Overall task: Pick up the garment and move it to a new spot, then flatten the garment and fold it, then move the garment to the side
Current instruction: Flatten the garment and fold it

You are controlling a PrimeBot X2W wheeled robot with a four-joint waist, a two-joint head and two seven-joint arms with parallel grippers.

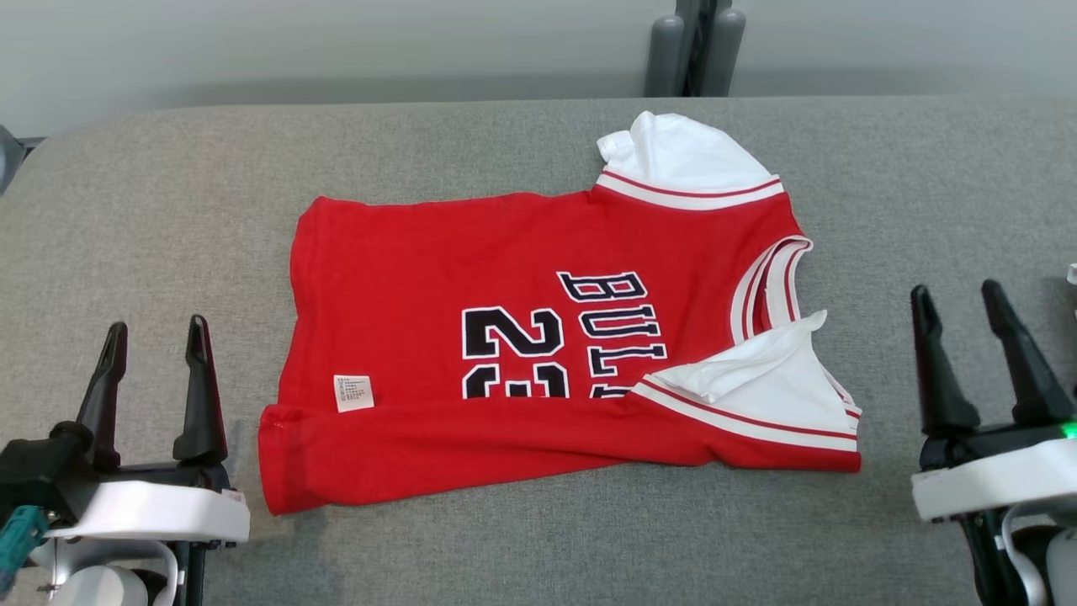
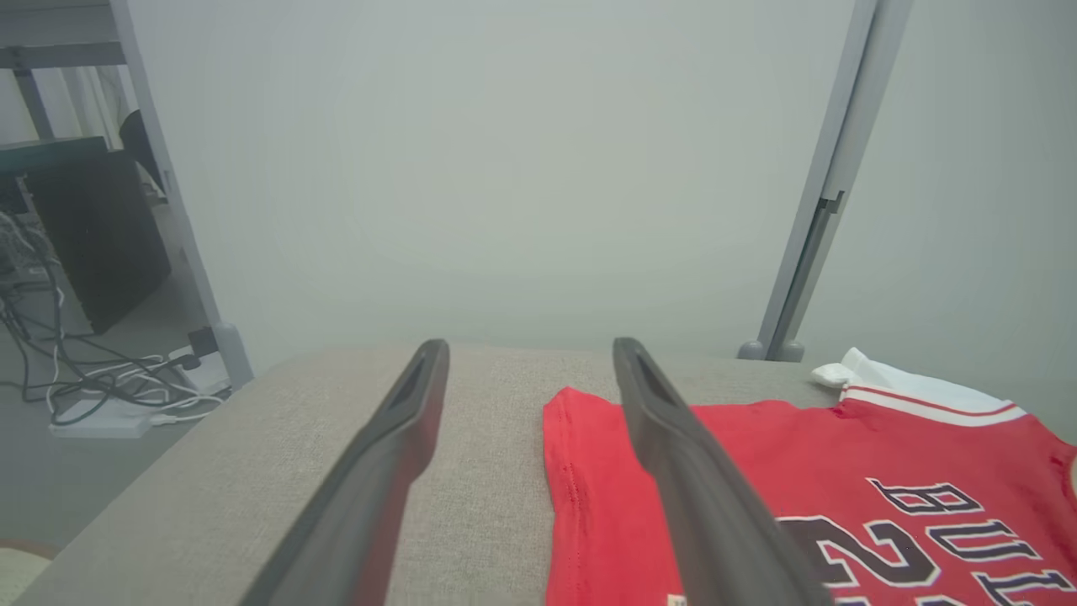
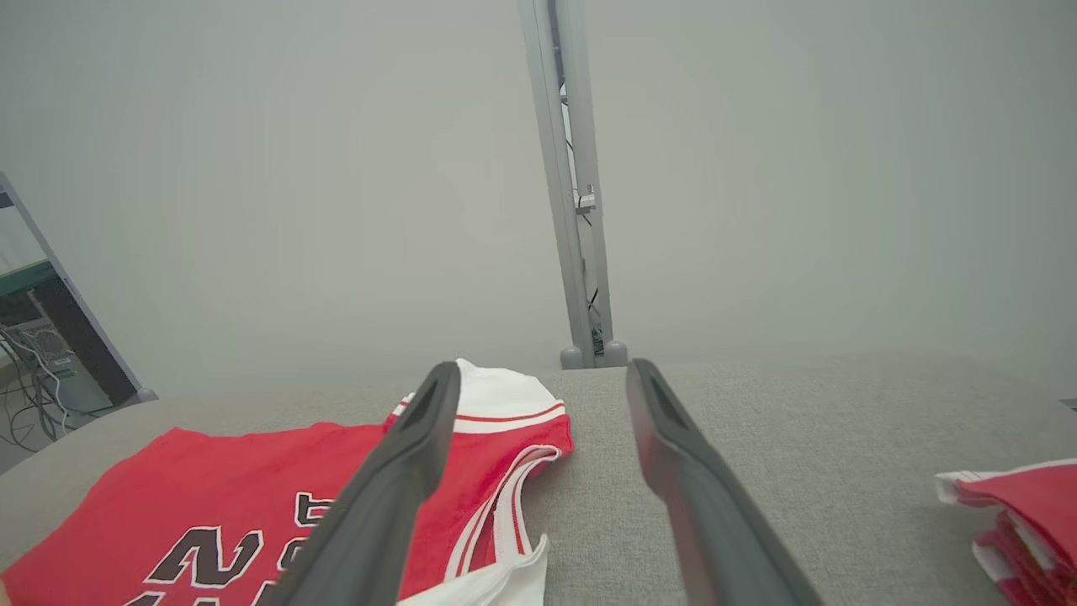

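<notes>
A red garment (image 1: 522, 353) with white sleeves and black lettering lies spread on the grey table (image 1: 168, 210), neck toward the right; its near edge is folded over and the near white sleeve is rumpled. My left gripper (image 1: 156, 337) stands open at the lower left, a little left of the garment's hem. At the lower right, my right gripper (image 1: 959, 303) is open too, apart from the sleeve. The left wrist view shows the red garment (image 2: 757, 471) beside my open left gripper (image 2: 530, 358). The right wrist view has the garment (image 3: 252, 488) left of my open right gripper (image 3: 543, 379).
A grey post (image 1: 694, 42) stands behind the table's far edge. A stack of folded red and white garments (image 3: 1022, 513) lies at the table's right end. Cables and a power strip (image 2: 109, 404) lie on the floor past the table's left end.
</notes>
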